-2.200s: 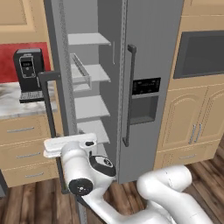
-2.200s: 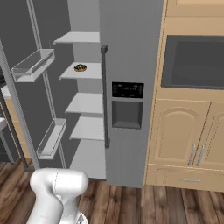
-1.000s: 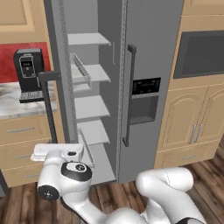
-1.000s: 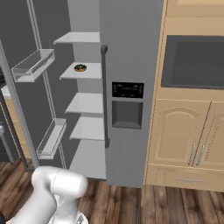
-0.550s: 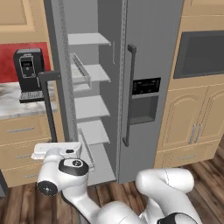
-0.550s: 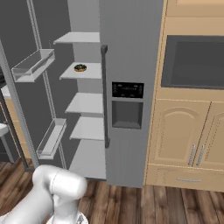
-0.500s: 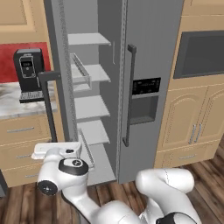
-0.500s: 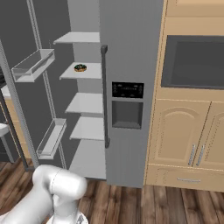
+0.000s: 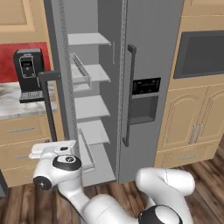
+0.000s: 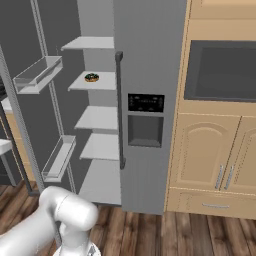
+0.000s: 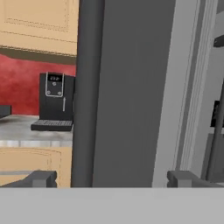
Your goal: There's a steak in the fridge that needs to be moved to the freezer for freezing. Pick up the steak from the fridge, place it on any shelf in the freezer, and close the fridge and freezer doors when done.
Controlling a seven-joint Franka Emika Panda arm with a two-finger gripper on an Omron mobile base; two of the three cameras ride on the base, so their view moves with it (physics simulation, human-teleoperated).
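The tall grey unit has its left compartment [image 9: 89, 109] standing open, with short pale shelves. Its plain door [image 9: 59, 78] is swung out to the left, and the dark bar handle [image 9: 48, 105] faces me. The freezer door [image 9: 151, 83] with the black dispenser panel is shut. My gripper [image 11: 113, 179] is open, its fingertips [image 11: 41, 178] set wide apart. It points at the open door's handle [image 11: 87, 92] from close by, low on the door. The steak is out of view.
A small dark round item [image 10: 91, 77] lies on the second shelf. A black coffee machine [image 9: 28, 74] stands on the marble counter [image 9: 17, 105] to the left, behind the open door. Wooden cabinets [image 9: 192, 127] and a dark oven [image 9: 201, 54] flank the unit's right side.
Two seconds ago the hand was higher and further right. It swung left and down to the open door's handle and has moved a little further left in the last half second. The jaws stayed open.
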